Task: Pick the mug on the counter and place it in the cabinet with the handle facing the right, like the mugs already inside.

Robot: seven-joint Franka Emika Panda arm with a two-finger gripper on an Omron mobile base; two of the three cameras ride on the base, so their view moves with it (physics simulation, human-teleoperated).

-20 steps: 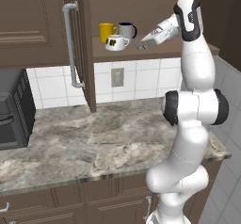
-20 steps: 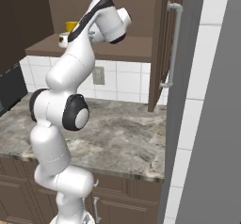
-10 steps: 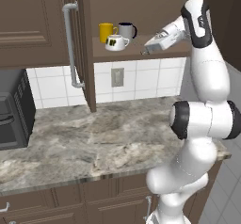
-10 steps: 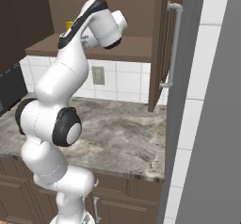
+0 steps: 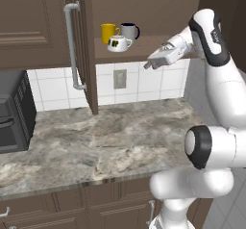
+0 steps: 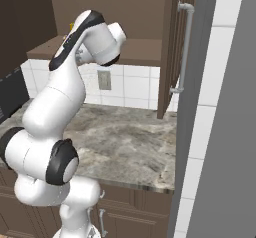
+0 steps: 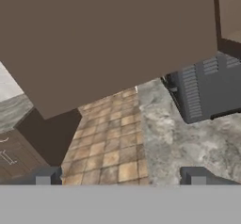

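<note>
counter point(image 5: 120, 136) – marbled, bare | mug point(image 5: 117, 43) – on cabinet point(image 5: 144, 50) shelf | jaws point(image 7: 120, 178) – apart, empty

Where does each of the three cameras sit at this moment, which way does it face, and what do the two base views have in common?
Left base view: behind the arm to its left, facing the cabinet, with the mug on its shelf beside the mugs; the arm rises lower right, end effector clear of the mug.
Right base view: behind the arm to its right, facing the same cabinet; the arm rises lower left.
Hand view: on the hand, facing sideways and down past the fingertips at the open cabinet door.
Both base views share the counter, cabinet and arm.
</note>
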